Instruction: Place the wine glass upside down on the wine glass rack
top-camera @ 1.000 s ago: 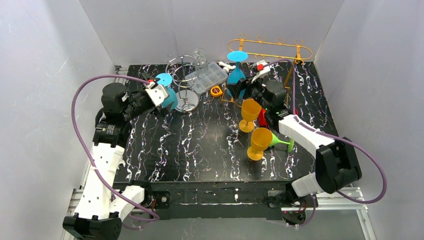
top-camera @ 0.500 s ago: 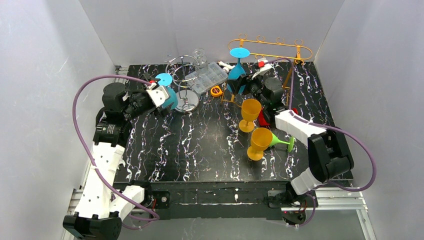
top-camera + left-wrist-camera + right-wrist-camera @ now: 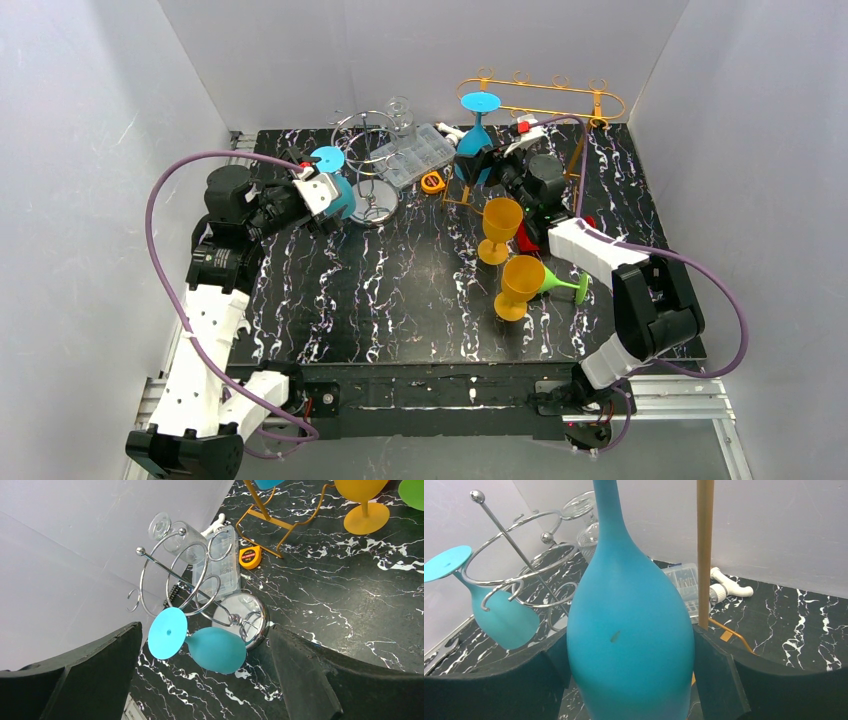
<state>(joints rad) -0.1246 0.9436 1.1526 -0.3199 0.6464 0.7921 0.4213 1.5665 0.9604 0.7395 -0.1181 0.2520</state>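
Worktop (image 3: 400, 290) with two arms, seen from above and from each wrist.

Left: the left tool (image 3: 205, 626) stands with its fingers spread wide on either side of a teal glass (image 3: 217, 650) and does not touch it. The teal glass hangs tilted and upside down on the chrome rack (image 3: 250, 612), with its stem through a wire ring, its foot above the ring and its bowl just beside the rack's mirrored base. A clear glass (image 3: 175, 537) hangs on the far side of the same rack.

Centre: a clear box (image 3: 217, 565) lies behind the chrome rack, and an orange tape measure (image 3: 249, 557) lies just beside the box.

Right of centre: the right tool (image 3: 631, 640) grips the blue glass (image 3: 624, 595) by the bowl, with one finger pressed against each side. The glass is held upright but inverted, stem and foot uppermost, just beside a post of the gold rack (image 3: 704, 555). From above, its foot sits at the left end of the rack's top rail; whether the foot rests on the rail cannot be told.

Right: two yellow glasses (image 3: 500, 220) (image 3: 520, 280) stand upright in front of the gold rack. A green glass (image 3: 553, 282) lies on its side beside the nearer one.
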